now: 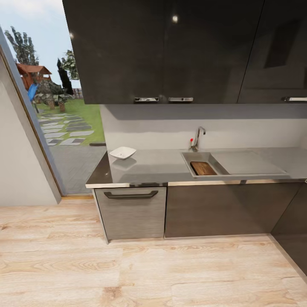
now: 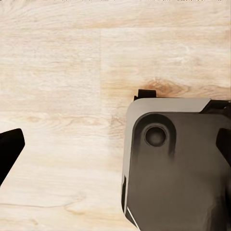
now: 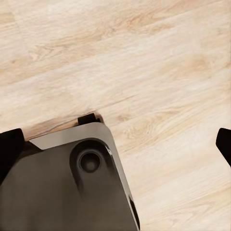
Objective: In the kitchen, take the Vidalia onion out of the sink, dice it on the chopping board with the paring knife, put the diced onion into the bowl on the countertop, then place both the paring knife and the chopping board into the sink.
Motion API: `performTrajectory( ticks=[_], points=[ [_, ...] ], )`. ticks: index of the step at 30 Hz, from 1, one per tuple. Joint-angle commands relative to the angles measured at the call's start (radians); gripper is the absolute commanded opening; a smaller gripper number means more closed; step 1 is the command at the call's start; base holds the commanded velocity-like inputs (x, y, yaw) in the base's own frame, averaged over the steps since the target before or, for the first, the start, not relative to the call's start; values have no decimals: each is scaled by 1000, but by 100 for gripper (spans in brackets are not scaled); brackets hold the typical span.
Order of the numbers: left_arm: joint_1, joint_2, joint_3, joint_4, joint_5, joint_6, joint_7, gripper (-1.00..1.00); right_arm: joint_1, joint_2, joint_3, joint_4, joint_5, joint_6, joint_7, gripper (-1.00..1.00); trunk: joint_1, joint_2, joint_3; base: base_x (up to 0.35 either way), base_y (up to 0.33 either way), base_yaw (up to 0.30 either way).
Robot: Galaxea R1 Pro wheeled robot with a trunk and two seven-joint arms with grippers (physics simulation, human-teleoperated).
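Both grippers hung over the pale wood floor (image 2: 57,57) beside the robot base (image 3: 57,183), fingers spread apart and empty: left gripper (image 2: 118,147), right gripper (image 3: 118,142). From the head view, the chopping board (image 1: 203,168) lay in the sink (image 1: 187,158); the bowl (image 1: 123,152) stood on the countertop (image 1: 157,166). Onion and knife could not be made out. Judged step: standing off from the counter. Any further work at the sink required closing in first.

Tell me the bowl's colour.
White. The bowl shows best in the head view, sitting on the countertop.
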Motion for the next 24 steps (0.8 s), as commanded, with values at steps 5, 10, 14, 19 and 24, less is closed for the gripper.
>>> performTrajectory(
  ticks=[5, 10, 14, 19, 24],
  points=[
    [-1, 0, -6, 3, 2, -4, 1, 100, -1, 0, -10, 0, 10, -3, -4, 100, 0, -2, -2, 0, 0, 0],
    [-1, 0, -6, 3, 2, -4, 1, 100, -1, -1, -10, 0, 11, -3, -4, 100, 0, -2, -2, 0, 0, 0],
    [-1, 0, -6, 3, 2, -4, 1, 100, -1, 0, -9, 0, 10, -3, -4, 100, 0, -2, -2, 0, 0, 0],
    [-1, 0, -6, 3, 2, -4, 1, 100, -1, -1, -10, 0, 10, -3, -4, 100, 0, -2, -2, 0, 0, 0],
    [0, 0, -6, 3, 2, -4, 1, 100, -1, -1, -9, 0, 10, -3, -4, 100, 0, -2, -2, 0, 0, 0]
  ],
)
